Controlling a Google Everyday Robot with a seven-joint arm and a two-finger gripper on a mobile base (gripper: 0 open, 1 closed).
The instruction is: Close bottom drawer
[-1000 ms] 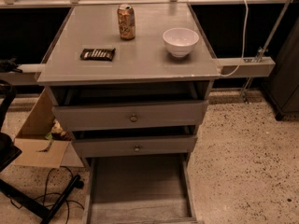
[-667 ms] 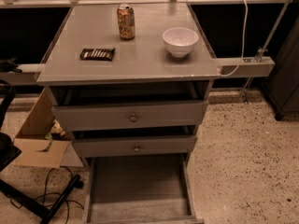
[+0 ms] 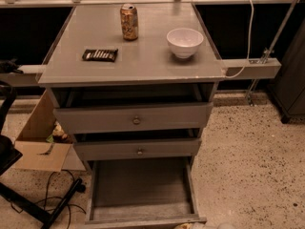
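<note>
The bottom drawer (image 3: 140, 185) of the grey cabinet is pulled far out toward me. Its bare plank interior is empty, and its narrow front (image 3: 143, 221) lies at the bottom edge of the view, knob hidden. The middle drawer (image 3: 138, 149) with a small knob and the top drawer (image 3: 136, 118) with a larger knob each stand slightly out. Of my gripper (image 3: 205, 226) only a pale sliver shows at the bottom edge, just right of the bottom drawer's front corner.
On the cabinet top (image 3: 143, 66) stand a drink can (image 3: 129, 21), a white bowl (image 3: 185, 42) and a dark snack bar (image 3: 100, 55). A cardboard box (image 3: 40, 137) and black cables (image 3: 52, 194) lie left of the cabinet. Speckled floor (image 3: 248, 166) lies to the right.
</note>
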